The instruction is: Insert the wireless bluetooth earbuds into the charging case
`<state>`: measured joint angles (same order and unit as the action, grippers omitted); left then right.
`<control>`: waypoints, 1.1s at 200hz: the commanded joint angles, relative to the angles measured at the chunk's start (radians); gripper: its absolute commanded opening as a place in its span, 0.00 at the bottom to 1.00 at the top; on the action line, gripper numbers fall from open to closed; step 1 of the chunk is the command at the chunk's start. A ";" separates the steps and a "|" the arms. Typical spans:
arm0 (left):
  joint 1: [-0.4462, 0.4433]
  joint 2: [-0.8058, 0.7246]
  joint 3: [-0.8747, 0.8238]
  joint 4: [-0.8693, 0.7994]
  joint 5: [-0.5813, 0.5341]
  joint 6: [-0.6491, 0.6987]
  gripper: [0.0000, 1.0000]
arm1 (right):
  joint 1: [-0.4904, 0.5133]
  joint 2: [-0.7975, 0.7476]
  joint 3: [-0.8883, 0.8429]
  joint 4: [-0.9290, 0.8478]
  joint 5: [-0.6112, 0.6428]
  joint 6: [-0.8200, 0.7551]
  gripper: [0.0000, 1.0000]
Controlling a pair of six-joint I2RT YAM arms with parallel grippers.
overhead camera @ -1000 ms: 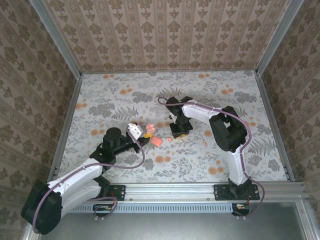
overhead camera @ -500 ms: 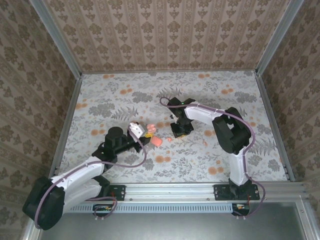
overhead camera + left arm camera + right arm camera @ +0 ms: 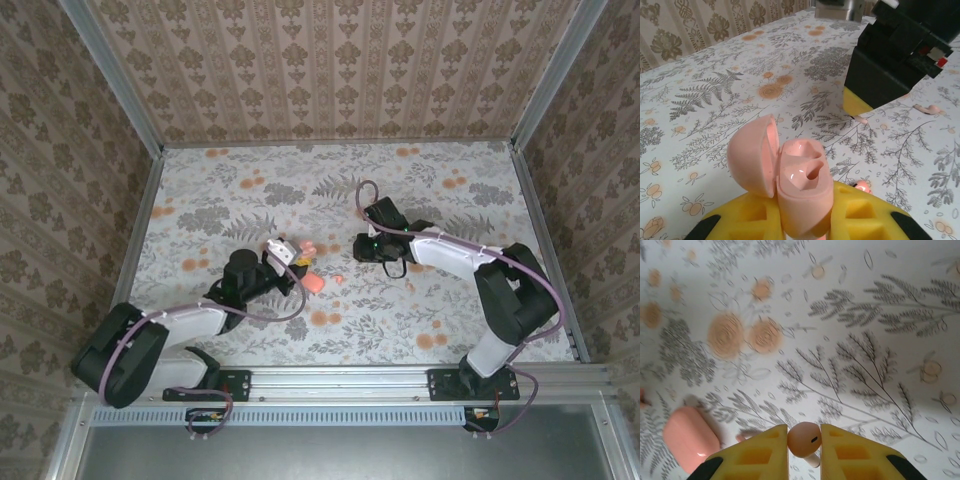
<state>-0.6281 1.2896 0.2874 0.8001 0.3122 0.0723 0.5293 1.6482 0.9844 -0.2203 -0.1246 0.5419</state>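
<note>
The charging case [image 3: 801, 192] is pale coral-pink and stands open, its lid [image 3: 752, 160] swung to the left and both moulded wells bare. My left gripper [image 3: 800, 217] is shut on its body; from above this gripper [image 3: 291, 256] sits left of centre. One of the earbuds [image 3: 803, 439] is pinched between the yellow fingers of my right gripper [image 3: 804, 434], stem pointing down, above the cloth. From above, the right gripper [image 3: 363, 246] hangs a short way right of the case. A second earbud [image 3: 338, 278] lies on the cloth between the arms.
A closed coral-red rounded box [image 3: 313, 283] lies on the flowered cloth just below the left gripper, at the lower left [image 3: 690, 439] in the right wrist view. Patterned walls [image 3: 320, 70] enclose the table. The right arm's black body [image 3: 900, 55] faces the case closely.
The right gripper has closed on an earbud and lifted it off the cloth, shifting up and forward as that arm stretched out. The left arm has edged forward with the open case.
</note>
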 commanded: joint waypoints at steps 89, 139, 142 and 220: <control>-0.018 0.282 0.068 0.362 0.045 -0.053 0.10 | -0.015 -0.129 -0.284 0.764 -0.111 0.137 0.17; -0.018 0.360 0.097 0.463 0.054 -0.106 0.10 | -0.007 -0.177 -0.303 0.867 -0.159 0.129 0.18; -0.017 0.363 0.098 0.470 0.056 -0.108 0.10 | -0.005 -0.181 -0.304 0.871 -0.159 0.128 0.18; -0.020 0.359 0.125 0.480 0.108 -0.133 0.10 | 0.038 -0.185 -0.309 0.979 -0.183 0.107 0.18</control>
<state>-0.6411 1.6680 0.3958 1.2289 0.3859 -0.0319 0.5533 1.4723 0.6785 0.6735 -0.2710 0.6617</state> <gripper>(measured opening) 0.188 0.178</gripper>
